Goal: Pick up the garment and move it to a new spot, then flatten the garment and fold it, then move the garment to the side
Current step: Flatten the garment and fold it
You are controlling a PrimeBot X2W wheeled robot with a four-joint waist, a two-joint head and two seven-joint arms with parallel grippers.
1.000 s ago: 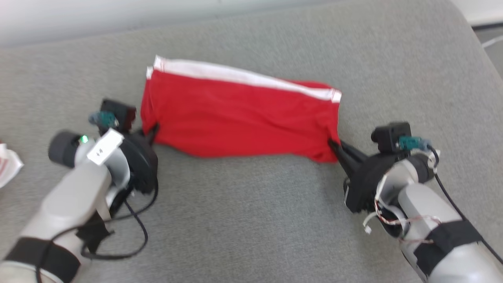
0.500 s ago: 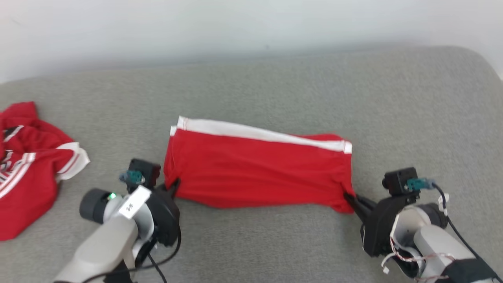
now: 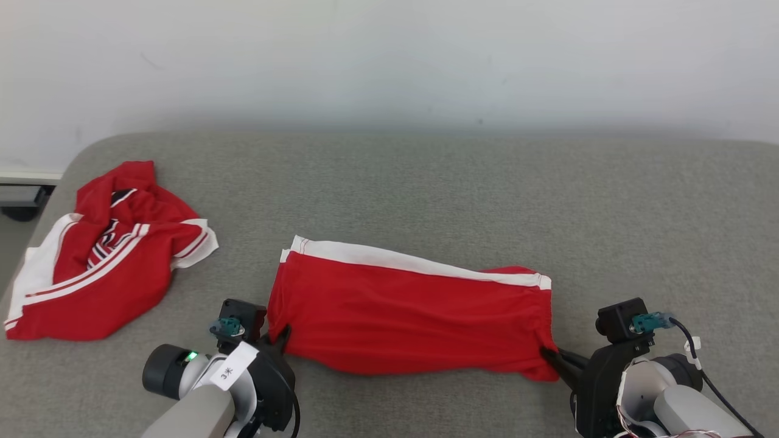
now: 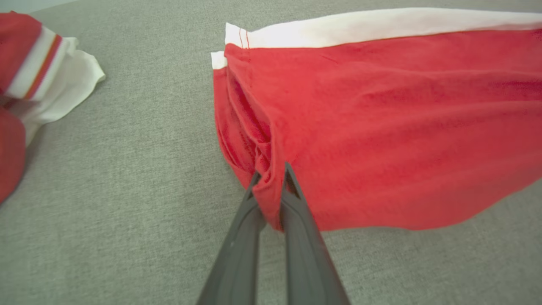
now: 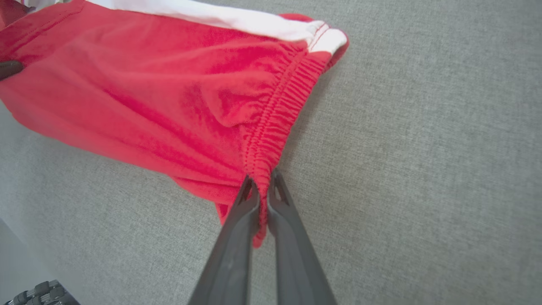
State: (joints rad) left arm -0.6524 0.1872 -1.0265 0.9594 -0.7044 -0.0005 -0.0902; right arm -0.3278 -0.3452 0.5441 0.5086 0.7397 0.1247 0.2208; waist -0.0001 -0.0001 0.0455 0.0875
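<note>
Red shorts (image 3: 414, 322), white-banded, stretched oblong over nubby grey upholstery (image 3: 426, 201). Left gripper (image 4: 271, 178) pinched on a bunched end fold; right gripper (image 5: 259, 182) pinched on gathered elastic waistband (image 5: 271, 127).

A grey upholstered surface (image 3: 426, 182) of woven fabric spans the head view, and its far left corner is rounded. Behind it stands a plain pale wall (image 3: 389, 61), bare apart from a few faint specks. A soft shadow runs along the junction of the two. Past the rounded corner are a pale skirting strip (image 3: 27, 177) and a dark object (image 3: 18, 213), too small to identify. Lighting is even and diffuse. In the right wrist view, smooth pale floor (image 5: 17, 254) lies beyond the surface's edge.
</note>
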